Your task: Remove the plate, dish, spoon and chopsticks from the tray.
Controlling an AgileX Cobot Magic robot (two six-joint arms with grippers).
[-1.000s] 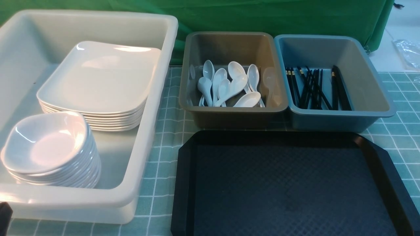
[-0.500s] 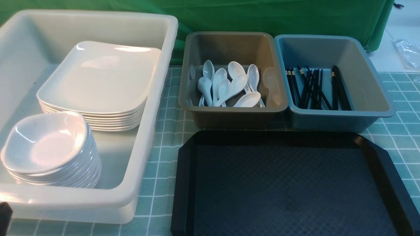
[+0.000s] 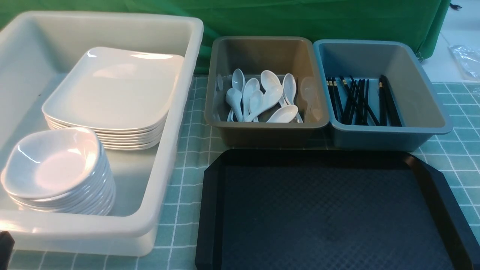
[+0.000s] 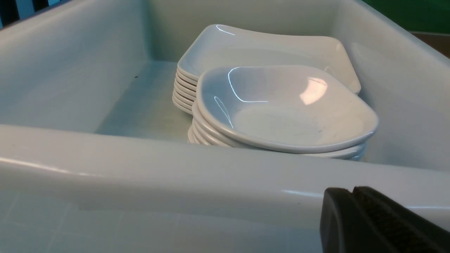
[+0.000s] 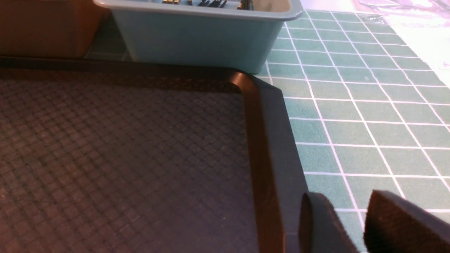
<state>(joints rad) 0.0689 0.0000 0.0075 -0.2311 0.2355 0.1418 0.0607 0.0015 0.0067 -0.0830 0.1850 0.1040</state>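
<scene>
The tray (image 3: pixel 330 210) lies bare between the arms, its long axis crosswise. Plates (image 3: pixel 112 90) and dishes (image 3: pixel 52 165) are stacked in the white tub (image 3: pixel 157 221), spoons (image 3: pixel 262 99) in the grey bin (image 3: pixel 262 133), chopsticks (image 3: pixel 360 101) in the blue bin (image 3: pixel 386 137), so nothing seems left to fetch. The left gripper (image 4: pixel 351 196) sits closed and empty just outside the tub; the right gripper (image 5: pixel 337 211) hangs partly open, empty, over the tray's right rim.

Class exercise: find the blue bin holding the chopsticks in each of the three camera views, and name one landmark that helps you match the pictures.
Front view: blue bin, upper right, behind the black tray, beside the grey bin.
Left wrist view: not in it.
Right wrist view: blue bin at the top, beyond the tray's cut-off corner.
Shared landmark: the black tray's rim.
</scene>
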